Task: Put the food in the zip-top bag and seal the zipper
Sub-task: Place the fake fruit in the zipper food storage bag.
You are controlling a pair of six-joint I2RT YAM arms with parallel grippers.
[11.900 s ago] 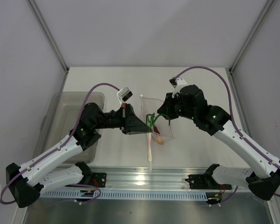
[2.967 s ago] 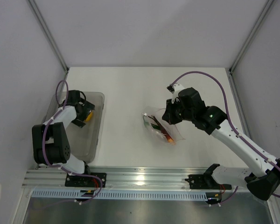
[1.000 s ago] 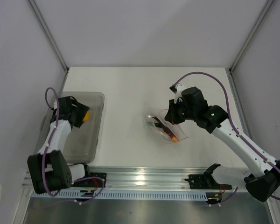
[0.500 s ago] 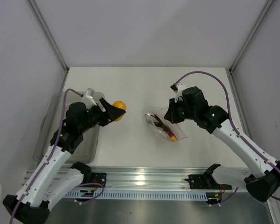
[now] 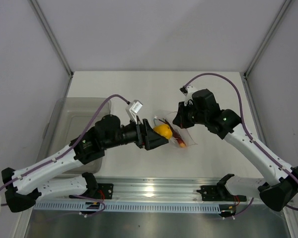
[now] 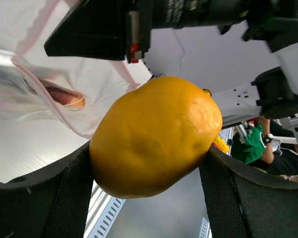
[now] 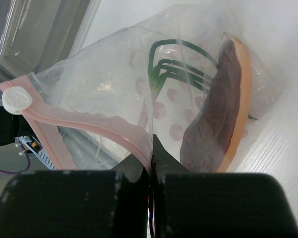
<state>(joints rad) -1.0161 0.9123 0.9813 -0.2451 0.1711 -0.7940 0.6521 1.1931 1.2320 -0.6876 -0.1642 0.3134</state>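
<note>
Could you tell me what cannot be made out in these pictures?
- Top view: the left gripper and yellow fruit cover the mouth of the zip-top bag.
- Left wrist: the fruit hides a small edge of the bag.
- Top view: the left arm covers part of the grey bin.

Looks like a robotics lab test cell: white tabletop [image 5: 139,89] boxed in by plain grey panels [image 5: 154,29] w/ alu posts [image 5: 50,37], arm bases [image 5: 216,192] bolted to extruded alu rail [image 5: 154,188].
</note>
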